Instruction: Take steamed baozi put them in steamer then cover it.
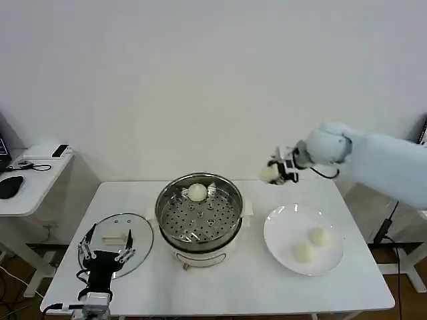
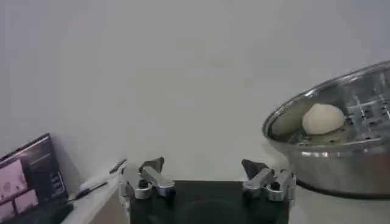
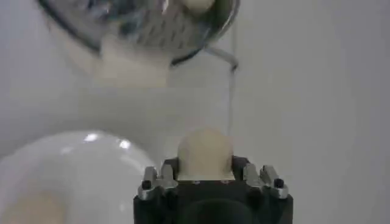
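Observation:
The steel steamer [image 1: 199, 212] stands mid-table with one baozi [image 1: 197, 193] on the far side of its perforated tray; the same baozi [image 2: 323, 119] shows in the left wrist view. My right gripper [image 1: 275, 172] hangs in the air behind the white plate, to the right of the steamer, shut on another baozi [image 3: 205, 151]. Two baozi [image 1: 318, 236] [image 1: 303, 252] lie on the white plate [image 1: 280, 227]. The glass cover [image 1: 141, 241] with its cream handle lies flat to the left of the steamer. My left gripper [image 1: 105, 242] hovers open above the cover's front edge.
A side desk [image 1: 27, 193] with a mouse and small devices stands to the left. A screen [image 2: 30, 176] glows at the left edge. Bare tabletop lies in front of the steamer and the plate.

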Tool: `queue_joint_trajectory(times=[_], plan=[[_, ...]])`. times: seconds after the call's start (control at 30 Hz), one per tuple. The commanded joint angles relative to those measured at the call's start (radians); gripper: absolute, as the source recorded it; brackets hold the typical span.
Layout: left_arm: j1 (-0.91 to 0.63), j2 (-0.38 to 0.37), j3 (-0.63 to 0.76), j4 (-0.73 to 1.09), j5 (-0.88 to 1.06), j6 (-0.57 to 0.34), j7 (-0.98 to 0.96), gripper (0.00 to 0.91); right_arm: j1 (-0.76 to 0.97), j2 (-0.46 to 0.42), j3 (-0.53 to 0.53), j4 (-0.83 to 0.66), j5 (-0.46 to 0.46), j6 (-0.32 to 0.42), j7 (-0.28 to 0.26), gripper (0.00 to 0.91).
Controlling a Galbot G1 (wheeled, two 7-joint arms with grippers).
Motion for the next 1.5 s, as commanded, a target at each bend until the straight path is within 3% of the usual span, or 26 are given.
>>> queue_joint_trajectory(times=[0.03, 0.37, 0.57, 0.87, 1.3, 1.33, 1.37, 1.4, 1.5], plan=[[-0.006, -0.002, 0.002, 0.0, 0.009, -0.001, -0.002, 0.907, 0.164, 0.237, -0.069, 0.048, 0.271, -0.124, 0.077, 0.584], [-0.003, 0.002, -0.039, -0.004, 0.015, -0.009, -0.008, 0.907, 0.012, 0.52, -0.031, -0.108, 0.423, -0.229, 0.139, 0.595], [-0.007, -0.014, -0.057, 0.011, 0.008, -0.016, -0.023, 0.907, -0.06, 0.619, -0.021, -0.191, 0.385, -0.262, 0.13, 0.584], [-0.01, -0.027, -0.064, 0.017, 0.015, -0.02, -0.028, 0.907, -0.163, 0.684, -0.02, -0.295, 0.326, -0.281, 0.118, 0.595], [-0.018, -0.035, -0.044, 0.039, 0.021, -0.023, -0.031, 0.907, -0.207, 0.697, -0.01, -0.351, 0.246, -0.273, 0.112, 0.595], [-0.018, -0.035, -0.045, 0.039, 0.021, -0.023, -0.031, 0.907, -0.208, 0.699, -0.011, -0.353, 0.247, -0.272, 0.112, 0.645], [-0.018, -0.036, -0.045, 0.038, 0.021, -0.023, -0.031, 0.907, -0.209, 0.699, -0.01, -0.353, 0.246, -0.269, 0.112, 0.816], [-0.018, -0.037, -0.045, 0.037, 0.021, -0.023, -0.031, 0.907, -0.213, 0.698, -0.007, -0.351, 0.248, -0.264, 0.112, 0.907], [-0.014, -0.037, -0.046, 0.039, 0.021, -0.024, -0.032, 0.907, -0.213, 0.688, -0.009, -0.335, 0.24, -0.267, 0.11, 0.907]])
